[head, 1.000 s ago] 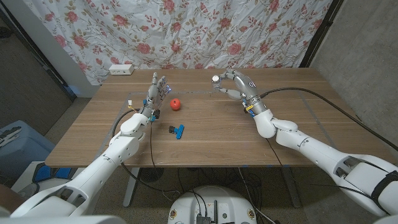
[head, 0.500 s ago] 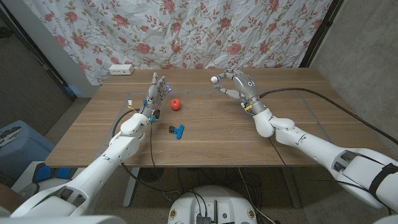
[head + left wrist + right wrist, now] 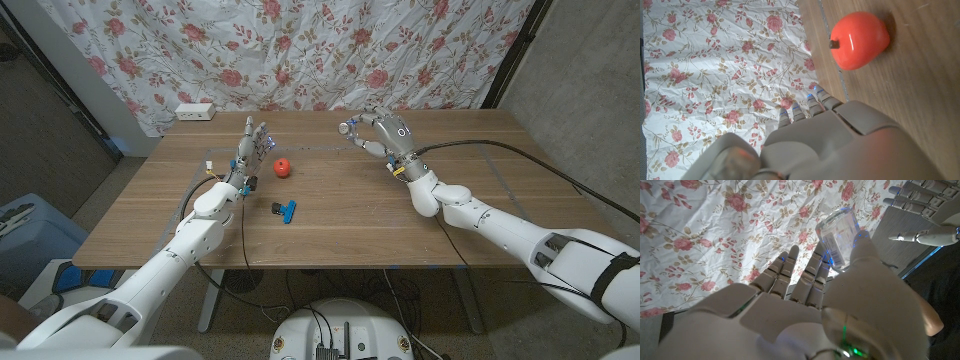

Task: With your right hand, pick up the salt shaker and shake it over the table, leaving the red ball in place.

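My right hand [image 3: 383,136] is raised above the far middle of the table and holds the salt shaker [image 3: 346,128], a small clear glass shaker, between thumb and fingers. In the right wrist view the salt shaker [image 3: 840,236] sticks out past the fingers of my right hand [image 3: 805,315]. The red ball [image 3: 283,167] lies on the wood to the left of the shaker, well apart from it. My left hand [image 3: 252,146] stands just left of the ball, fingers up and apart, holding nothing. The left wrist view has the red ball [image 3: 859,33] close beyond my left hand [image 3: 830,145].
A small blue and black object [image 3: 286,210] lies near the table's middle, in front of the ball. A white power strip [image 3: 195,111] sits at the far left edge. A floral curtain [image 3: 330,50] hangs behind the table [image 3: 480,210]. Cables trail from both arms.
My right hand has turned slightly in the air with the salt shaker in its grip, and the forearm has shifted a little to the left. The left hand and the red ball have stayed put.
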